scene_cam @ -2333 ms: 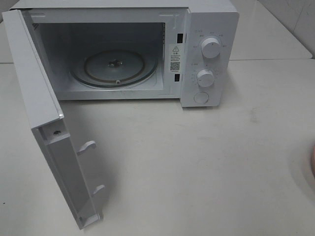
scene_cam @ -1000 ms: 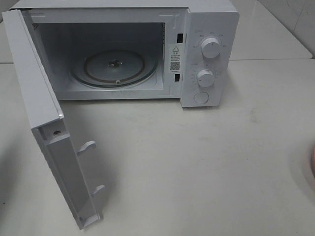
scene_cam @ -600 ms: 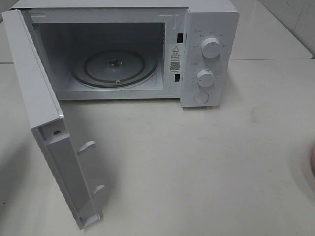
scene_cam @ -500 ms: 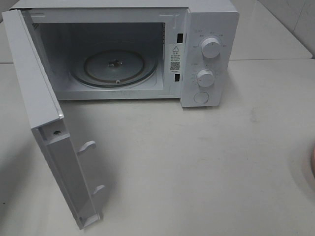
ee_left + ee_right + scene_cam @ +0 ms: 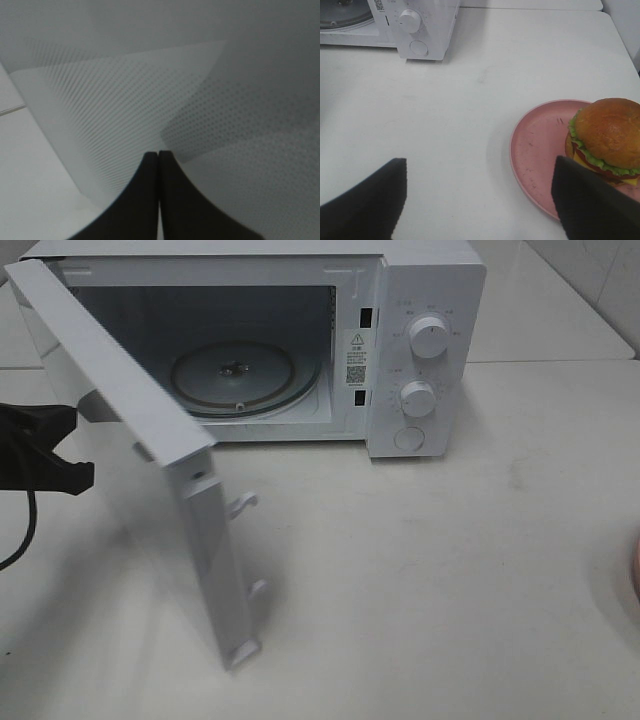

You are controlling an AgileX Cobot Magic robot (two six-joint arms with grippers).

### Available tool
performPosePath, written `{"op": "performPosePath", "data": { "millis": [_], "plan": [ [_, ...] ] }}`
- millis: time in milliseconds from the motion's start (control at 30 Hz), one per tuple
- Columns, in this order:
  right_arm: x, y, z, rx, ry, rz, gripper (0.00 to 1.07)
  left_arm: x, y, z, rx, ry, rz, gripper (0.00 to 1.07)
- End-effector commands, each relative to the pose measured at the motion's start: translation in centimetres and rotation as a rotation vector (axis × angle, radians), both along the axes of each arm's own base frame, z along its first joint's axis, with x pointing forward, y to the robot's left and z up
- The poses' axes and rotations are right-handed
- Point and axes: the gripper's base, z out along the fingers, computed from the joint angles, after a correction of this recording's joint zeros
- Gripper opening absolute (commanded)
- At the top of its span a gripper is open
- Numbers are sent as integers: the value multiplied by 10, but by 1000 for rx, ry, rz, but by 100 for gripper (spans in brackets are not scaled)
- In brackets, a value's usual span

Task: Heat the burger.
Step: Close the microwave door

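Observation:
The burger [image 5: 607,135], with a glossy brown bun, green lettuce and cheese, sits on a round pink plate [image 5: 535,150] on the white table; only the right wrist view shows it. My right gripper [image 5: 477,172] hovers open just short of the plate, holding nothing. The white microwave [image 5: 420,300] stands at the back with its door [image 5: 130,410] half swung and the glass turntable [image 5: 235,375] bare. My left gripper [image 5: 70,465] is shut, its tips [image 5: 159,156] right at the door's dotted outer face.
Two round knobs [image 5: 428,338] and a push button [image 5: 409,438] sit on the microwave's right panel. A sliver of the pink plate [image 5: 636,575] shows at the table's right edge. Door latch hooks [image 5: 243,503] stick out toward the table's middle.
The microwave door has swung partway toward closing. My left gripper, out of view before, has come in at the left behind the door. The right side looks unchanged.

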Motion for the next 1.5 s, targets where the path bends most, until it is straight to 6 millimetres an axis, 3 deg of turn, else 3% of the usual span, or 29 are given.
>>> {"op": "performPosePath", "data": {
  "millis": [33,400,1067,1500],
  "plan": [
    [-4,0,0,-2,-31,-2,76,6,-11,8,-30,-56,-32,0],
    [-4,0,0,-2,-31,-2,76,29,-46,11,-96,-62,-23,0],
    [-4,0,0,-2,-31,-2,76,69,-134,10,-81,-56,82,0],
    [-4,0,0,-2,-31,-2,76,102,-160,14,-113,-37,120,0]
  ]
}}
